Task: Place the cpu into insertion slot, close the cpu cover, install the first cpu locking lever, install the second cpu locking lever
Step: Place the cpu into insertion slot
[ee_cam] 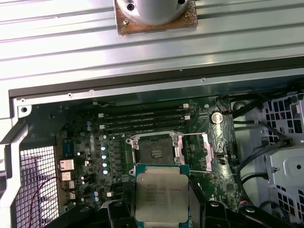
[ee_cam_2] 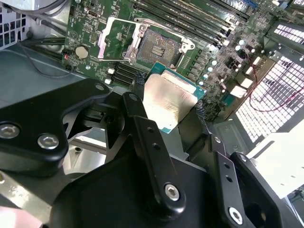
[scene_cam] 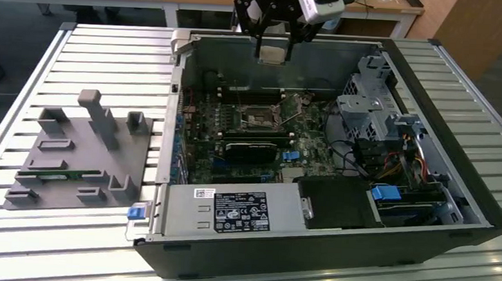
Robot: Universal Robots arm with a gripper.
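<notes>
One cpu sits pinched in the tool above one insertion slot, its one cpu cover open.

The cpu hangs near the uncovered insertion slot.

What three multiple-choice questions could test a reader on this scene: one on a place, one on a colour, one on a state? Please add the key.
1. Where is the cpu?
A. seated in the insertion slot
B. held by the gripper above the motherboard
C. in a person's hand

2. What colour is the motherboard?
A. red
B. white
C. green

3. How is the cpu cover?
A. swung open, slot bare
B. shut over the slot
C. shut over the cpu

Key: 1 B, the gripper clamps its edges; 2 C, green shows in both wrist views; 3 A, the frame lies aside from the dark socket.
</notes>
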